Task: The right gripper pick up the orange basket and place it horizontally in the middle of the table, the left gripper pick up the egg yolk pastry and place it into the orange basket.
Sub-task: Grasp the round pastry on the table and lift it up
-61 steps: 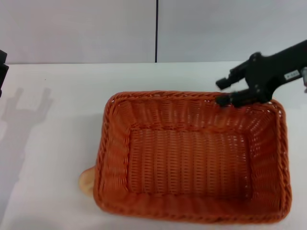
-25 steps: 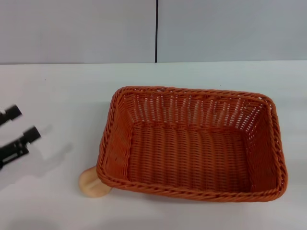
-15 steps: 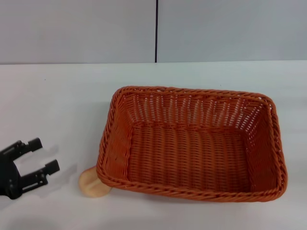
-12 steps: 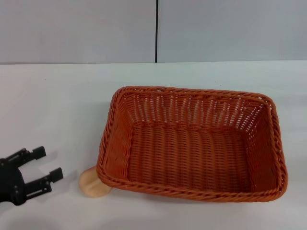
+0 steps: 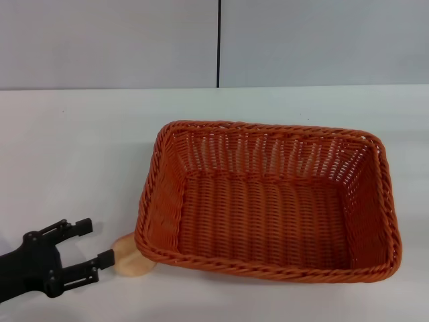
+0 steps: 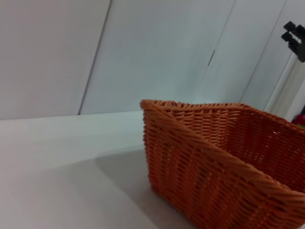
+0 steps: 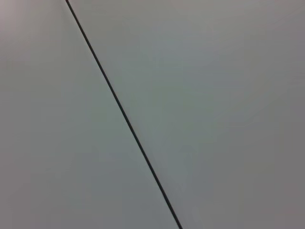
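The large rectangular orange woven basket (image 5: pixel 268 201) sits upright on the plain white bench (image 5: pixel 80 147). The small round pale tan pastry (image 5: pixel 127 253) lies on the bench touching the basket's near left corner, partly hidden under its rim. The black two-fingered left tool (image 5: pixel 94 243), fingers spread wide, hovers just left of the pastry. The right tool is out of the head view.

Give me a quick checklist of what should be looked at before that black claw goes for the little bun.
1. Orange basket set flat mid-table: ok.
2. Basket holds nothing: ok.
3. Left gripper open: ok.
4. Left gripper level with the egg yolk pastry, fingers right beside it: ok.
5. Pastry free to grasp: not ok, it is tucked partly under the basket's near-left corner.
6. Right gripper out of the way: ok, not in the head view.
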### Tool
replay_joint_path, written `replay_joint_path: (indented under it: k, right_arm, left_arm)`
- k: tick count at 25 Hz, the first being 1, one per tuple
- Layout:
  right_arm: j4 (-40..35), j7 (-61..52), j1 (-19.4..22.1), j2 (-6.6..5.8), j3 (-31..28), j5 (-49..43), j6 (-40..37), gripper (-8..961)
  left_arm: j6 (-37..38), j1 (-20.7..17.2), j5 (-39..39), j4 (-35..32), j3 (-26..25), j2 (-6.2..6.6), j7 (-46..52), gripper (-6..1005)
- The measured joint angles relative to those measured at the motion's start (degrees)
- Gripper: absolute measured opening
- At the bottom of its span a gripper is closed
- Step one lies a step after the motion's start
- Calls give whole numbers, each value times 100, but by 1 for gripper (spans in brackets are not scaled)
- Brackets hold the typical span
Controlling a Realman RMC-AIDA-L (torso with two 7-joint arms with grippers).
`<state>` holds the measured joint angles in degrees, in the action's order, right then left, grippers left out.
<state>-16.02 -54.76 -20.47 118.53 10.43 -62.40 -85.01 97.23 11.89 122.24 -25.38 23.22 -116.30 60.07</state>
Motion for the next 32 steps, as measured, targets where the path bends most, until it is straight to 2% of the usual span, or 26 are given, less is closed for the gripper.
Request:
replay_joint_path:
  k: [8,25,30,32]
  right_arm:
    - [-24,108,-72,-10,1,0,199,494]
    - [-34,167,-172,-46,3,0,505,494]
    - [-34,168,-194,-54,3,0,550,494]
    - [-33,168,-197,-54,3,0,560,493]
  left_arm:
    - [-185,130,3,27,221,-142,2,843]
    - [-413,288,1,218,372,-149,16,838]
    - [-497,309,1,218,374,-146,7,719]
    - [-513,314,1,218,375,-146,13,634]
